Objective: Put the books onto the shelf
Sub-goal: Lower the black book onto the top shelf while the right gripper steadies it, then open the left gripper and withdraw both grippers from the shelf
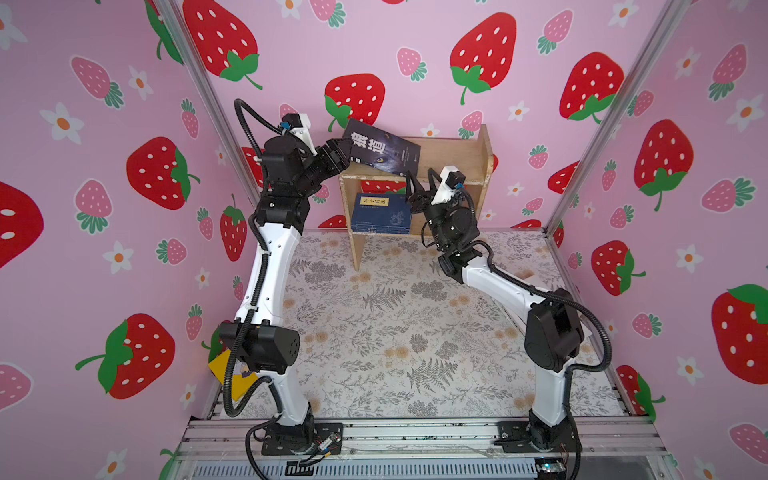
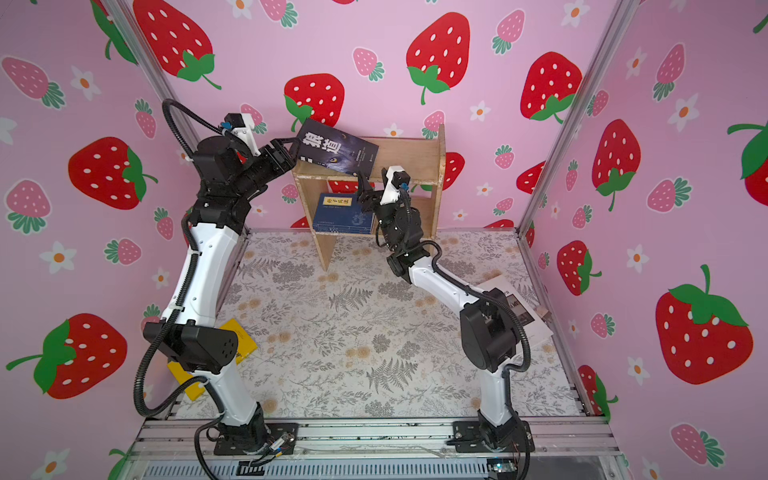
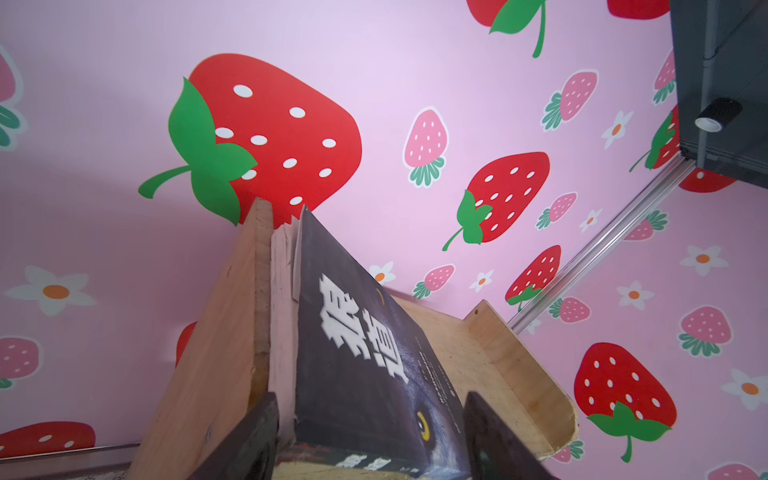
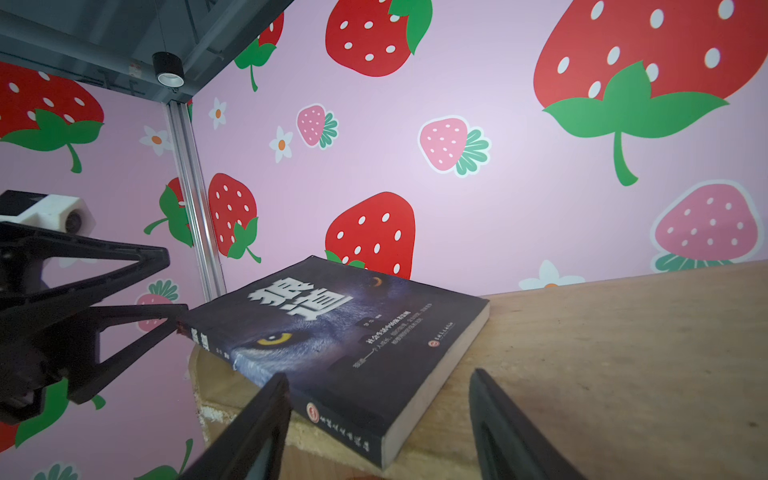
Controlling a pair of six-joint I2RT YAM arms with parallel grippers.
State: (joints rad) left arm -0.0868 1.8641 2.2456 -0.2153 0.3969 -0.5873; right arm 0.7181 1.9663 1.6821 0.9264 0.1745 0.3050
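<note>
A black book (image 1: 382, 151) (image 2: 336, 151) with white characters lies askew on the top board of the light-wood shelf (image 1: 453, 153) (image 2: 411, 153). Its left end is raised over the shelf's left side. My left gripper (image 1: 338, 156) (image 3: 370, 399) is open, its fingers apart on either side of that raised end. In the right wrist view one finger touches the book's corner (image 4: 183, 318). My right gripper (image 1: 420, 183) (image 4: 379, 374) is open just in front of the book's near right corner. Navy books (image 1: 380, 212) (image 2: 343, 212) with a yellow label lie stacked on the lower tier.
A yellow book (image 1: 226, 374) (image 2: 237, 345) lies on the floral table under the left arm. A white book (image 2: 519, 311) lies under the right arm near the right wall. The shelf stands against the back strawberry wall (image 1: 415, 104), and its right side panel (image 1: 484, 145) rises above the top board.
</note>
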